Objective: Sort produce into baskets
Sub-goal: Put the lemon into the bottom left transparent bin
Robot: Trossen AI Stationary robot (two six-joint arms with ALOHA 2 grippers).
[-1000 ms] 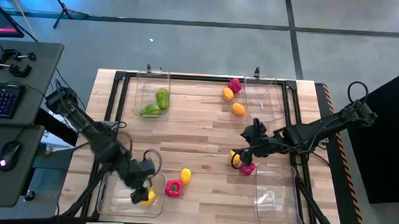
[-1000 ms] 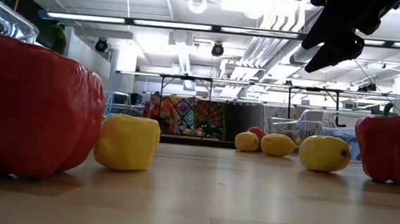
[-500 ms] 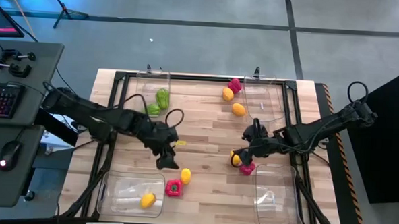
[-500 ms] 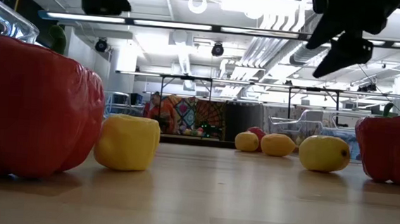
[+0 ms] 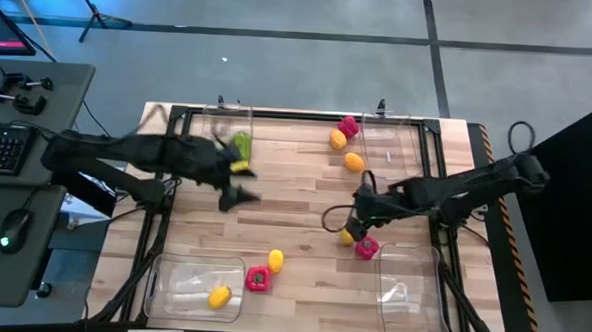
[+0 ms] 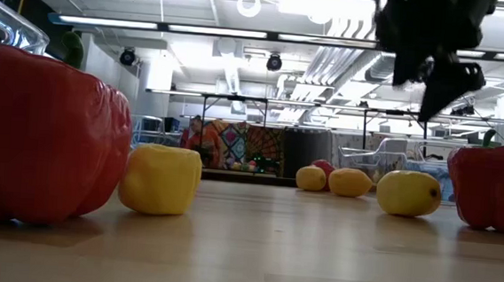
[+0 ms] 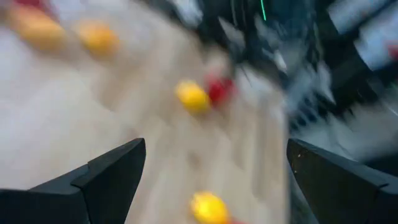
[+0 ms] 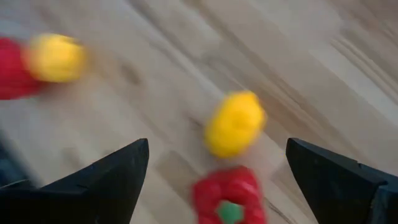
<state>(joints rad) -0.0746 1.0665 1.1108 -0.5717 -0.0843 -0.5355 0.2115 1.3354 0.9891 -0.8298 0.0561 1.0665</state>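
Produce lies scattered over the wooden bench [image 5: 304, 201] and in clear bins, high view. Largest first: bench fills the frame centre, dark frame rails along its edges.

Four clear baskets at the corners:
- upper-left basket [image 5: 209, 132], holding green pieces [image 5: 240, 144] partly under the left arm;
- upper-right basket [image 5: 397, 145], orange piece [image 5: 354, 162] at its left rim;
- lower-left basket [image 5: 176, 286], holding one yellow piece [image 5: 218, 297];
- lower-right basket [image 5: 411, 291], empty.

Left arm reaches in from the left of the frame; left gripper [image 5: 237, 191] sits just below the upper-left basket, above bare bench. Left wrist view: fingers [image 7: 112, 174] spread wide, nothing between them.

Right arm reaches in from the right; right gripper [image 5: 354, 217] sits right of centre, just above a yellow piece [image 5: 349, 234] and a red pepper [image 5: 365, 249] that touch each other. Right wrist view: fingers [image 8: 118, 171] spread wide, empty, with the same yellow piece [image 8: 235, 122] and red pepper [image 8: 229, 196] between them in view, on the bench.

Loose on the bench: yellow pepper [image 5: 275, 259] and magenta-red pepper [image 5: 258, 278] near bottom centre, just right of the lower-left basket; orange piece [image 5: 337, 139] and magenta-red piece [image 5: 349, 126] at top centre, beside the upper-right basket.

Low view: large red pepper [image 6: 43, 135] at left, yellow pepper [image 6: 160, 179] beside it.
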